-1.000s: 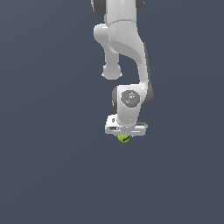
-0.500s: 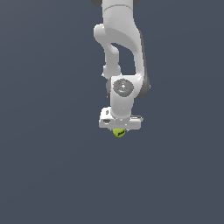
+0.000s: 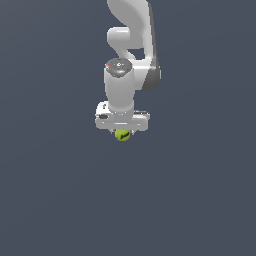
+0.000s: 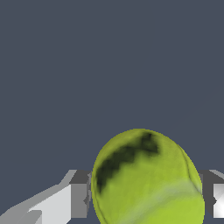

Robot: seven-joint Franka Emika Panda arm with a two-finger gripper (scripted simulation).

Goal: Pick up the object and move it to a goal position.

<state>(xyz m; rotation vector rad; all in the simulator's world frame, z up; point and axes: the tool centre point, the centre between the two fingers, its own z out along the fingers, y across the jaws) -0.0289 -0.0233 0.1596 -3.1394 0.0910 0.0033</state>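
The object is a small yellow-green ball (image 3: 123,135) with a dark mark on it. It hangs just under the white gripper (image 3: 122,133) of the arm, in the middle of the exterior view. In the wrist view the ball (image 4: 146,179) fills the space between the two fingers (image 4: 78,199), which press on its sides, so the gripper (image 4: 146,197) is shut on it. Most of the ball's upper part is hidden by the hand in the exterior view.
A plain dark grey-blue surface (image 3: 60,200) fills the whole background. The white arm (image 3: 131,40) rises from the gripper to the top of the exterior view. Nothing else shows.
The arm has swung toward the exterior view's left and the wrist has turned, carrying the ball with it. The ball stays held between the fingers.
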